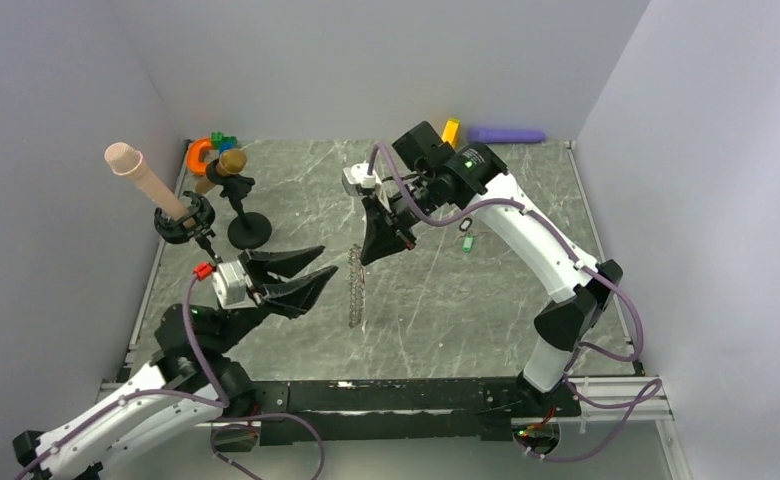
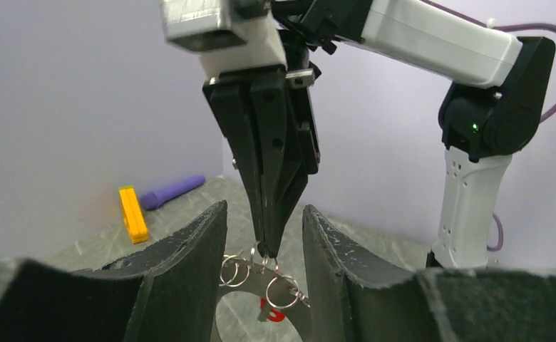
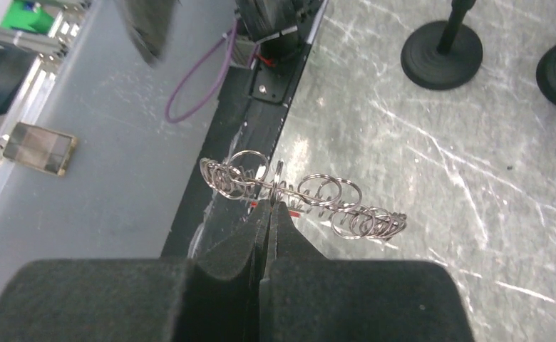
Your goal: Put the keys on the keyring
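Up above the middle of the grey stone-look desk [image 1: 486, 320] hangs the keyring [image 1: 355, 285], a floppy loop of small silver metal rings linked together. My black two-finger right hand [image 1: 365, 260] is squeezed tight on one thin ring near the top of it. The rest spreads out to both sides, and I cannot tell if the bottom end touches the desk.

My black left hand [image 1: 327, 262] is about half open and holds nothing. It points at the loop, with its tips just beside the hanging rings.

I think the loop is light and very floppy. It will swing and twist if I bump it. The wire is thin, hard and smooth, so it could slip out of a weak pinch. I think the best place for the left hand to grab is one single ring lower down. Then the loop is pulled tight between both hands.

One tiny green plastic key tag [image 1: 466, 242] lies on the desk, well apart from the loop, close under the right arm. It looks light and hard, and I would pinch it by its flat sides.
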